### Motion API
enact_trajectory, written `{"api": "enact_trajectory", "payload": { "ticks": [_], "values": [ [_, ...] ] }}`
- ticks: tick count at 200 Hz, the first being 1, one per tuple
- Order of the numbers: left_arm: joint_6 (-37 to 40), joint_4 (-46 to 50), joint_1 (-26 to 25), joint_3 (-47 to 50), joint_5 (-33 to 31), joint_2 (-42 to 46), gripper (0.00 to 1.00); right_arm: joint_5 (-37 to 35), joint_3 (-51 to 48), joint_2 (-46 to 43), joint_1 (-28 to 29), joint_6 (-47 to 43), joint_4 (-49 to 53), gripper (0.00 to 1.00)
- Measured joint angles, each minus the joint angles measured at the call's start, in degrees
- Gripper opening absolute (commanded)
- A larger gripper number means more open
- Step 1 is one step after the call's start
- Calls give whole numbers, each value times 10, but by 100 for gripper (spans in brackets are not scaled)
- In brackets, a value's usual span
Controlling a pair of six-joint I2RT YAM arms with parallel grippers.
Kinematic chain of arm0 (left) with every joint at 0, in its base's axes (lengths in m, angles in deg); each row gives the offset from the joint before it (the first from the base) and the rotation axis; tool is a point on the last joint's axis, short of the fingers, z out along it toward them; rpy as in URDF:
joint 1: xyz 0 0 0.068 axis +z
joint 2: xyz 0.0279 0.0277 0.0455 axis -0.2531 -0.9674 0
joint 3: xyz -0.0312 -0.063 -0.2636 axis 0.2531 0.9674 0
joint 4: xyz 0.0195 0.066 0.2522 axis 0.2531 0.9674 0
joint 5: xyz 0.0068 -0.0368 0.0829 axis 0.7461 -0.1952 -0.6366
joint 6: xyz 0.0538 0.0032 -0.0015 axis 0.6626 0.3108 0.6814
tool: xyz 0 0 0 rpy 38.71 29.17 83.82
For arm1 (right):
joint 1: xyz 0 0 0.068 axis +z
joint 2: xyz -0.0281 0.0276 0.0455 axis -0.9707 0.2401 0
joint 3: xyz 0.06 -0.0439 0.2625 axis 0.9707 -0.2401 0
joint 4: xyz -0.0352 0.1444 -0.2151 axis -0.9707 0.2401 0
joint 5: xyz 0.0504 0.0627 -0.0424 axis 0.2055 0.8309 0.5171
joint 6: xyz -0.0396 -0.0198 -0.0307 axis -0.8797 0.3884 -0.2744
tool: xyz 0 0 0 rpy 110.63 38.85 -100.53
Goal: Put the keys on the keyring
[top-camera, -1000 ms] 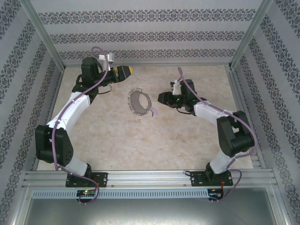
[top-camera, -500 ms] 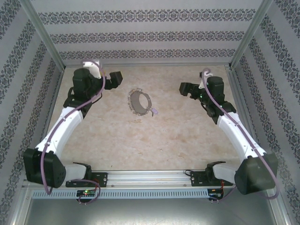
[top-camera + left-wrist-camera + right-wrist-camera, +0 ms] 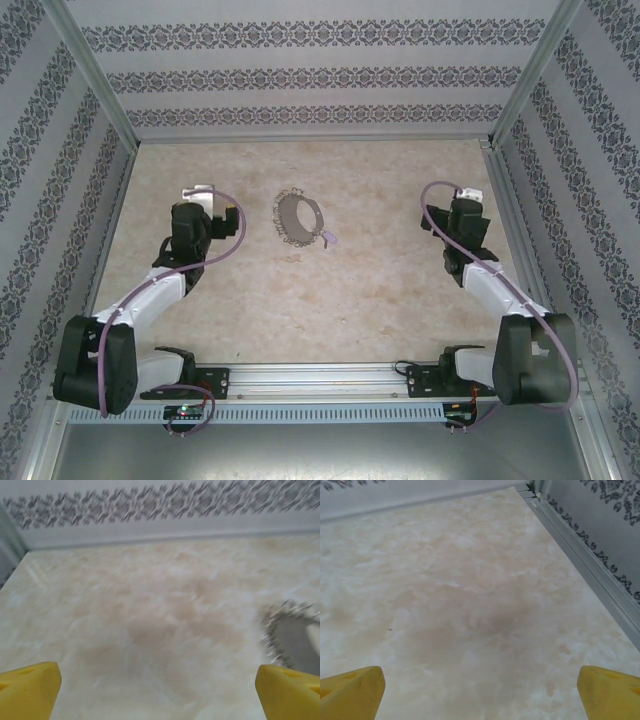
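Note:
The keyring (image 3: 297, 217), a broad, flat grey hoop, lies flat on the marbled table (image 3: 330, 300) a little behind its middle. Tiny silvery keys (image 3: 289, 236) fringe its rim, and a pale-purple tag (image 3: 329, 238) lies at its right near side. The hoop's fringed edge (image 3: 294, 635) is at the right of the left wrist view. My left gripper (image 3: 215, 222) stands well left of the hoop, open, its yellow fingertips (image 3: 27, 690) wide apart over bare table. Far to the right, my right gripper (image 3: 455, 215) is open too, fingertips (image 3: 612, 692) spread with nothing between them.
Patterned walls close in the table on the back and both sides. An aluminium rail (image 3: 590, 565) runs along the right edge close to my right gripper. The arm bases sit on a metal rail (image 3: 320, 378) at the near edge.
The left arm has drawn back toward the near side, the right has moved out to the right from beside the keyring, and both have folded in. The keyring and the tag have stayed where they were.

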Motion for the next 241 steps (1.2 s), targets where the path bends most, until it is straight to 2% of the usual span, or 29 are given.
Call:
{"api": "enact_trajectory", "payload": {
  "ticks": [34,62,92,114,158,241],
  "values": [
    [14,-88,5,57,-35,-72,100,-8,-58,54,-5,-24,-94,98],
    [17,-175,14,90,-47,-147,100,41,-66,59,-23,-37,-152,98],
    [16,-208,28,92,-43,-158,100,103,-113,63,-27,-50,-275,98],
    [16,-225,34,92,-31,-158,100,131,-155,129,-21,-61,-381,98],
    [14,-211,59,64,16,-163,100,173,-144,154,-19,-71,-396,98],
    [5,-198,71,53,52,-164,100,146,-118,154,8,-88,-397,98]
  ]
}}
